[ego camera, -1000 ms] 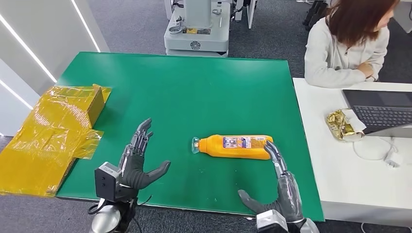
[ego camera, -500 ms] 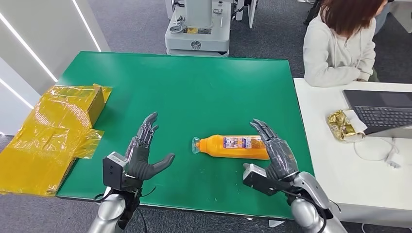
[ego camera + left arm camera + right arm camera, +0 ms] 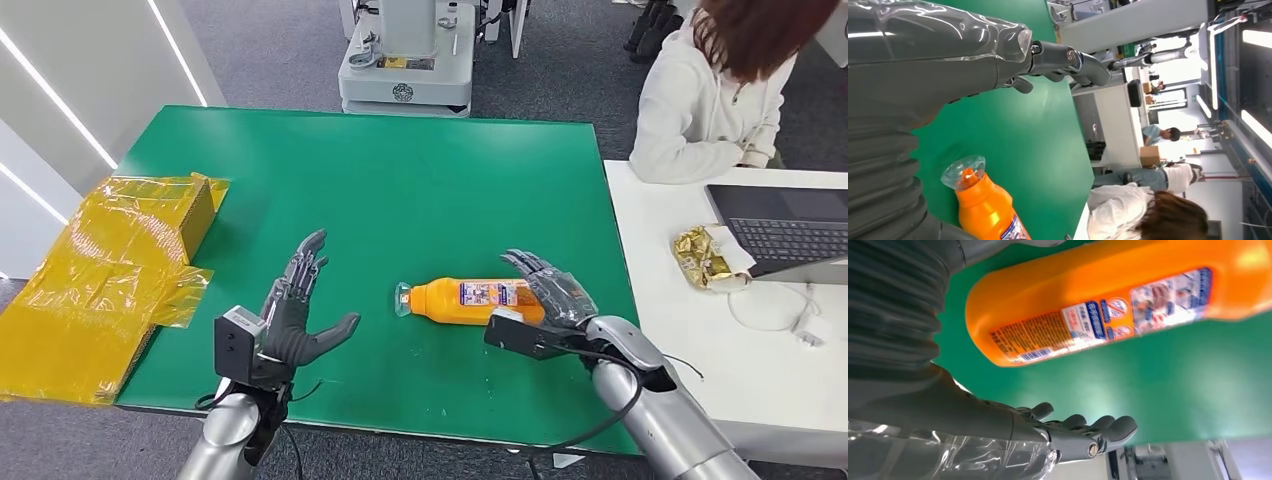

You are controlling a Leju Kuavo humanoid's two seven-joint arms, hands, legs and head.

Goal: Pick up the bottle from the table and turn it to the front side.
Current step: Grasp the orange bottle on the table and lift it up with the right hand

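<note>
Bottle (image 3: 480,301) lying on its side on green table (image 3: 400,180), near-centre, cap pointing left, label facing up. Orange, clear cap, also seen in left wrist view (image 3: 985,205) and close-up in right wrist view (image 3: 1108,300).

Right hand (image 3: 550,295) at the bottle's base end, arched over it from the right; fingers (image 3: 530,268) spread, not clamped. Contact with bottle: cannot tell from head view; right wrist view shows fingers (image 3: 1083,432) extended with green table between them and the bottle.

Left hand (image 3: 290,320) left of the bottle, well apart from it, palm turned toward it, fingers (image 3: 305,265) spread, holding nothing.

Yellow plastic-wrapped box (image 3: 130,250) at the table's left edge. White table (image 3: 700,340) on the right with laptop (image 3: 785,230) and gold foil wrapper (image 3: 700,255). Person (image 3: 720,100) seated at far right. Grey machine base (image 3: 405,70) beyond the table's far edge.
</note>
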